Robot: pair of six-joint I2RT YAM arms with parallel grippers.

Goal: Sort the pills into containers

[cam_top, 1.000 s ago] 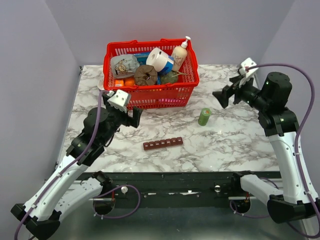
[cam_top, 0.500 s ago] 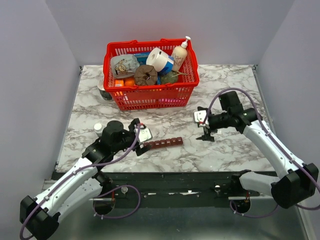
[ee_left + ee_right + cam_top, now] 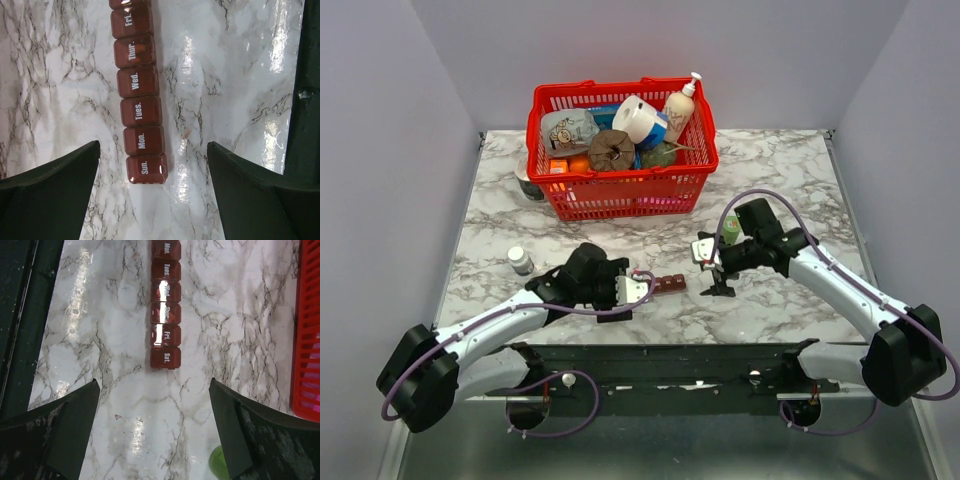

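Observation:
The containers are one dark-red strip (image 3: pixel 667 283) of closed day-labelled compartments lying flat on the marble table. My left gripper (image 3: pixel 632 290) is open and low over its left end. In the left wrist view the strip (image 3: pixel 139 100) runs up from the "Sun." end, between and just beyond my open fingers (image 3: pixel 50 195). My right gripper (image 3: pixel 712 268) is open to the right of the strip. In the right wrist view the "Sat." end (image 3: pixel 165 357) lies ahead of my open fingers (image 3: pixel 260 440). Both grippers are empty. No pills show clearly.
A big red mesh basket (image 3: pixel 620 195) full of items stands at the back and shows in the right wrist view (image 3: pixel 307 330). A green bottle (image 3: pixel 731 226) stands behind the right arm and also shows in the right wrist view (image 3: pixel 220 462). A small white bottle (image 3: pixel 520 260) stands at the left. The dark table edge (image 3: pixel 307 100) is near.
Both arms have come down from raised poses to the table. The left gripper moved right onto the strip's left end, and the right gripper moved left toward its right end.

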